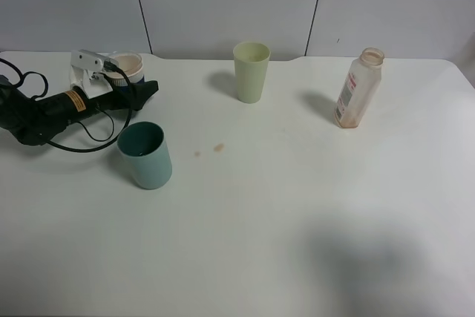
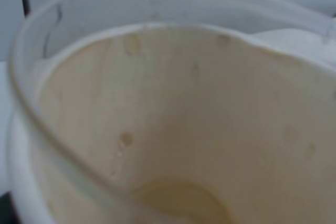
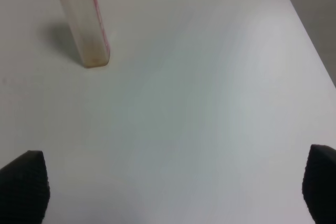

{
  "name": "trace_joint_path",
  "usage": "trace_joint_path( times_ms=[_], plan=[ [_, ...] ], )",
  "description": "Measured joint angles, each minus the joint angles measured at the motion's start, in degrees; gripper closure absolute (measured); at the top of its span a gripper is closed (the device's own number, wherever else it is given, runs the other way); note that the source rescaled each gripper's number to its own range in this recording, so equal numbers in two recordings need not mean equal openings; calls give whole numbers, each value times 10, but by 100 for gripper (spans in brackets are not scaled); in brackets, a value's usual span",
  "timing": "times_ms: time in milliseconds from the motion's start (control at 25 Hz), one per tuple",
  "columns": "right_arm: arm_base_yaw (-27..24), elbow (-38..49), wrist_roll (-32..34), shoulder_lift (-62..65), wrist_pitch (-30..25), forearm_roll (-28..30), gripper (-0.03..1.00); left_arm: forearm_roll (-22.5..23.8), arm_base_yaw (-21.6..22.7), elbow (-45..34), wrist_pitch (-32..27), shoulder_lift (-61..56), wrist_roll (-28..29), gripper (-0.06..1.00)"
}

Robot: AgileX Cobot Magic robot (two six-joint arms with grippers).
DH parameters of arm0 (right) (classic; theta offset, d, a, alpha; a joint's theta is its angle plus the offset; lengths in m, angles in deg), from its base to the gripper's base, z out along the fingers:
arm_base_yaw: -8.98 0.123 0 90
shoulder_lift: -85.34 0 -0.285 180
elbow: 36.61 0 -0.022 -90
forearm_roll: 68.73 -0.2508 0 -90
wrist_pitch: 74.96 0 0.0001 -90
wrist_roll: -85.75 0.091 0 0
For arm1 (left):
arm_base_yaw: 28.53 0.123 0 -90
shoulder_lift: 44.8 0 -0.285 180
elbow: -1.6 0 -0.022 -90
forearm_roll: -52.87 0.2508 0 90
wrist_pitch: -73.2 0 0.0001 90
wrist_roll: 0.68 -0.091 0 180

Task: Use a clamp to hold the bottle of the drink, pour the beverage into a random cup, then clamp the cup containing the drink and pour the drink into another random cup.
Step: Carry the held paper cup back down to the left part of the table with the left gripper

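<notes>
The left gripper (image 1: 128,78) was out over the far left of the table (image 1: 297,220), clamped round a white cup (image 1: 128,64) with a pinkish-cream inside. From the high camera the cup sat between the black fingers, standing on the table beside the arm's white camera housing (image 1: 89,64). The left wrist camera looked slantwise over the rim into that cup (image 2: 173,129): cream walls streaked with drips, and a shallow pool of pale drink (image 2: 178,200) at the bottom. Just in front of the arm stood a teal cup (image 1: 146,155), upright, close to the black cable (image 1: 89,135) looping off the arm. A pale green cup (image 1: 251,72) stood upright further back, near the middle. The bottle (image 1: 358,88) was well off to the right, upright, cap off, only a brownish residue low down. Two small brown spots (image 1: 208,151) marked the table between the teal cup and the centre. The right gripper (image 3: 173,182) hung above bare table with its two dark fingertips (image 3: 23,184) spread wide to either side, nothing between them, the bottle (image 3: 84,19) standing ahead of it.
</notes>
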Motion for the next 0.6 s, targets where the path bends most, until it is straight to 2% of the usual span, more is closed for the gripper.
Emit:
trace_joint_path(
  times_ms=[120, 600],
  plan=[
    [0, 0, 0, 0, 0, 0, -3, 0, 0, 0, 0, -6, 12, 25],
    [0, 0, 0, 0, 0, 0, -3, 1, 0, -1, 1, -47, 54, 23]
  ],
)
